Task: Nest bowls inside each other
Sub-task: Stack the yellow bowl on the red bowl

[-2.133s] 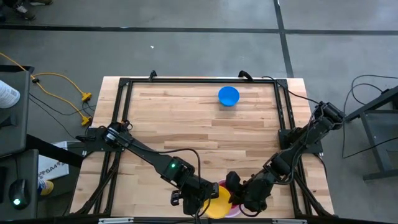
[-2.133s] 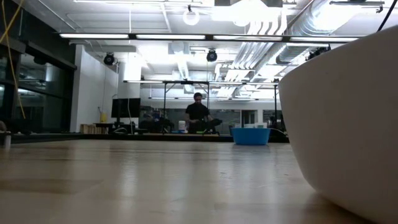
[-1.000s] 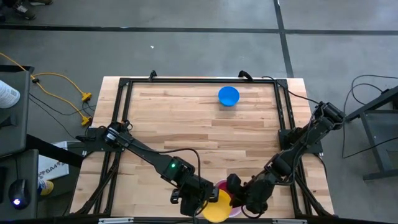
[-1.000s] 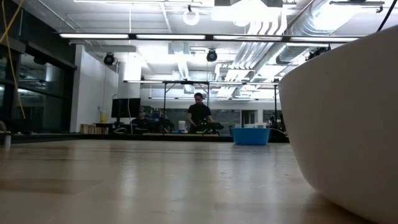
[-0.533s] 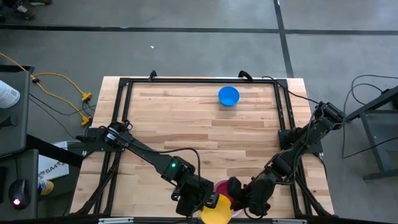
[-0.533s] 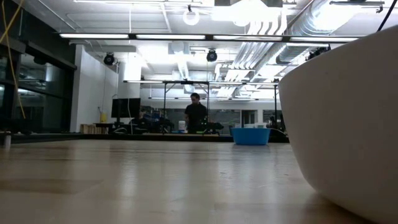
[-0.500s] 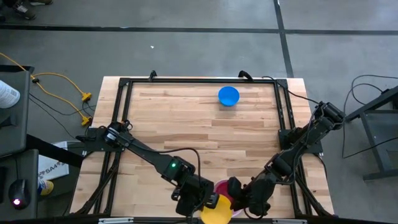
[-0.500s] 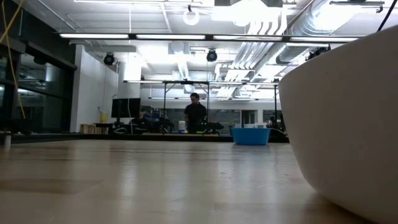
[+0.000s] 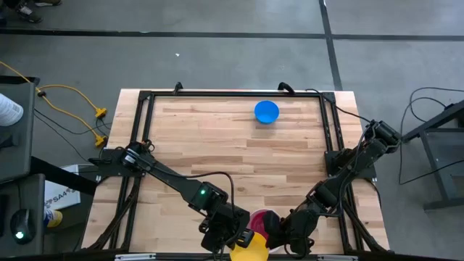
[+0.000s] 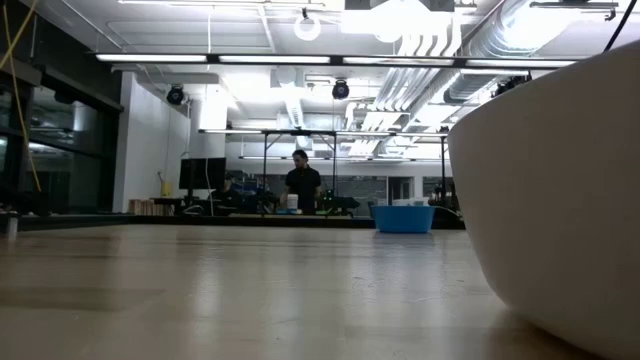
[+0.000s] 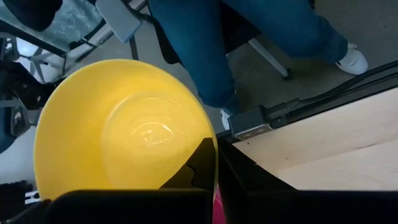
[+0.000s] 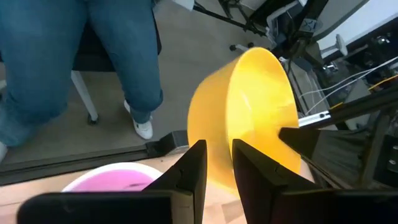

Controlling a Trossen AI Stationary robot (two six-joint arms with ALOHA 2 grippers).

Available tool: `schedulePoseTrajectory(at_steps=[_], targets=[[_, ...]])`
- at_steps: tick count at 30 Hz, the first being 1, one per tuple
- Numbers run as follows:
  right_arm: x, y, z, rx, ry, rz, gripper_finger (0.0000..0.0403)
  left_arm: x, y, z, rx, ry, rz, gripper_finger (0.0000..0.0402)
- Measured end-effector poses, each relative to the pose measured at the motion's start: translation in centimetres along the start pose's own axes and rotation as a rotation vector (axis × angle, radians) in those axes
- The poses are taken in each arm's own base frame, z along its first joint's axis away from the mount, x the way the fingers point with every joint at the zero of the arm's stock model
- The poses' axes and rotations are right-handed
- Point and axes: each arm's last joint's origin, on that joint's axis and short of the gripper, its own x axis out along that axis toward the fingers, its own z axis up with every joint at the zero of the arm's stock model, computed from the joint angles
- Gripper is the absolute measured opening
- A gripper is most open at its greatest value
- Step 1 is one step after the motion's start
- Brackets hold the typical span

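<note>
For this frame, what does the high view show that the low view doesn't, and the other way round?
Only the high view: both arms at the table's near edge, the left hand shut on the yellow bowl, the right hand beside it over the pink bowl.

Only the low view: the pink bowl's white outside filling its right side, and a person standing in the room behind.

Both: the blue bowl alone at the far end of the table. The purple bowl shows in neither.
</note>
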Motion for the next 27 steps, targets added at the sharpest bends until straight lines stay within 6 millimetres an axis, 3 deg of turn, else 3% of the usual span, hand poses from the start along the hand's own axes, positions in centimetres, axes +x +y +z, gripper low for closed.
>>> schedulePoseTrajectory(at_steps=[21, 27], targets=[[-0.01, -0.29, 0.20, -0.094, -0.010, -0.041, 0.0068, -0.45, 0.40, -0.65, 0.101, -0.092, 0.016, 0.0000], [0.01, -0.29, 0.19, -0.094, -0.008, -0.041, 0.0035, -0.44, 0.40, -0.63, 0.102, -0.093, 0.016, 0.0000]])
